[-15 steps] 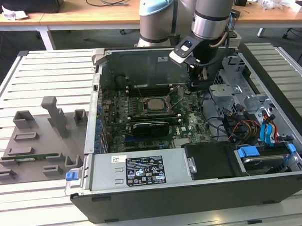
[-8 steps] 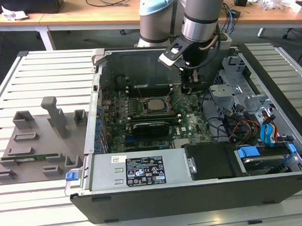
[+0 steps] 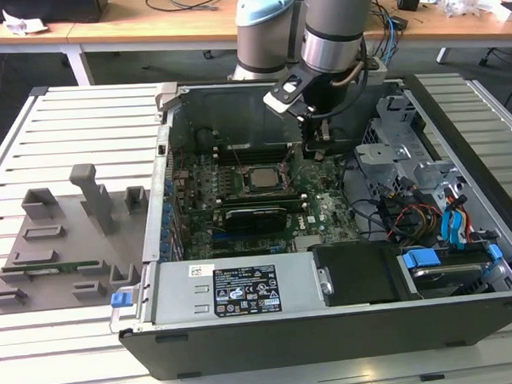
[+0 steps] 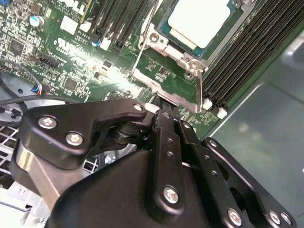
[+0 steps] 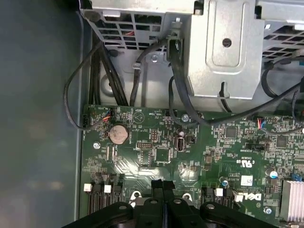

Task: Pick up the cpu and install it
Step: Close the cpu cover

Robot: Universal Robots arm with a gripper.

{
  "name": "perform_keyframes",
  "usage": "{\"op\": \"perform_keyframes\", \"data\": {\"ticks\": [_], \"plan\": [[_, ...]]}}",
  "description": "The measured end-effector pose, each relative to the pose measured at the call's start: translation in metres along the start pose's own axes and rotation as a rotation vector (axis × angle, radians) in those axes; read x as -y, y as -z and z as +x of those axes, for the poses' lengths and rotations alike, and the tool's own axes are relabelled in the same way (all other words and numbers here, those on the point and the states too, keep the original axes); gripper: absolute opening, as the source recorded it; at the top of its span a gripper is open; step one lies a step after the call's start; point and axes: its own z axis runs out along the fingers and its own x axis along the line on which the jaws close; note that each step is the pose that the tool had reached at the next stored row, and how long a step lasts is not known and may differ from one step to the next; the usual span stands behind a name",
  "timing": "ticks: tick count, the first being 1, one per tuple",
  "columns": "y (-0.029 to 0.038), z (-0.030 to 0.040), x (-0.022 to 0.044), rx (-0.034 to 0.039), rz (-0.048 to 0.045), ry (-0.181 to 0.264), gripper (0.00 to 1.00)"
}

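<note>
The cpu (image 3: 260,177) is a small square chip with a silvery top. It lies flat in the socket frame on the green motherboard (image 3: 325,210) inside the open computer case. The second wrist view shows the cpu (image 4: 199,21) seated inside the metal socket frame. My gripper (image 3: 319,148) hangs over the board, a short way to the exterior view's right of the cpu and apart from it. Its black fingertips (image 5: 158,186) are pressed together with nothing between them, and the gripper (image 4: 161,102) also shows in the second wrist view.
A long black expansion card (image 3: 255,214) lies just in front of the socket. A metal drive cage (image 3: 390,148) and bundled cables (image 3: 414,215) crowd the exterior view's right. The power supply (image 3: 235,288) lies along the near case edge. A grey fixture tray (image 3: 63,243) lies outside the case.
</note>
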Motion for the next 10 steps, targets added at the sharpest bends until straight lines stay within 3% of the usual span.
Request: {"op": "perform_keyframes", "data": {"ticks": [10], "plan": [[-0.0054, 0.0012, 0.0227, 0.0, 0.0, 0.0, 0.11]]}}
